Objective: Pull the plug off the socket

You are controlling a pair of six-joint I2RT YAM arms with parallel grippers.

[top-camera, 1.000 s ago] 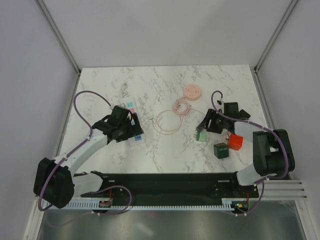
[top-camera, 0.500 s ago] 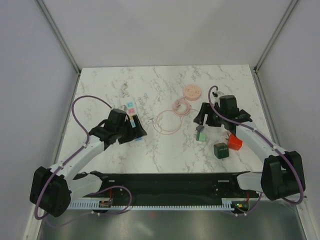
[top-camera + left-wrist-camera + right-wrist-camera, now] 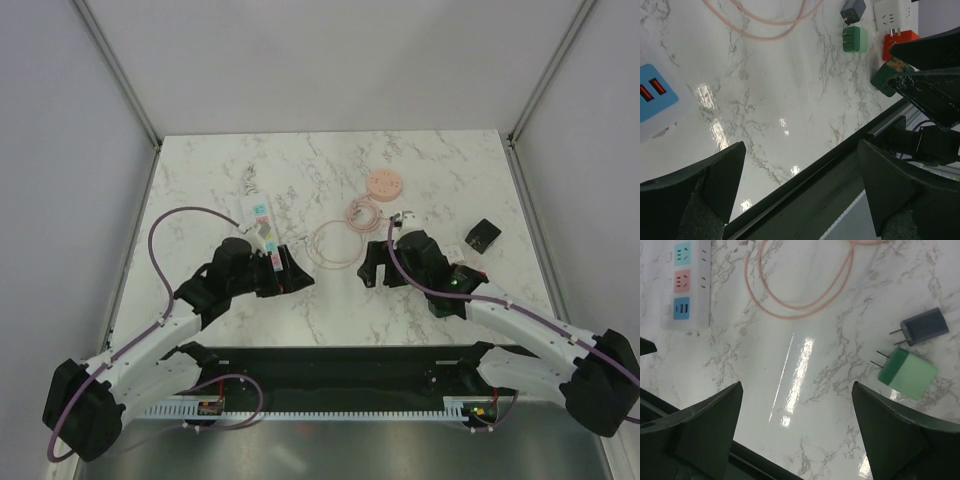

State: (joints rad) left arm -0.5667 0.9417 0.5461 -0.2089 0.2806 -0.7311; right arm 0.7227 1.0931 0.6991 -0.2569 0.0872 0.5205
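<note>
1. The power strip (image 3: 260,222) lies flat on the counter (image 3: 330,160), at about 9 o'clock from the middle, and the left arm covers its near end.
2. In the right wrist view, the 3 outlets that show are bare, with no plug in any of them. In the top view nothing stands up from the strip, though its far outlets are too small to judge surely.
3. A green plug (image 3: 907,374) lies loose on its side at about 4 o'clock from the middle, with its 2 pins free. A dark blue plug (image 3: 925,326) is just beside it, also loose. Both are well apart from the strip.
4. The left tool (image 3: 800,195) is wide and holds nothing. The blue end of the strip is at 9 o'clock of its view, outside the fingers.
5. The right tool (image 3: 797,435) is also wide and holds nothing. The green plug is at 3 o'clock of its view, not between the fingers.
6. My judgement: the pull is done, because every plug that shows is off the strip and released.
7. What is left seems only to bring both arms away. I cannot tell which loose plug came from the strip.
</note>
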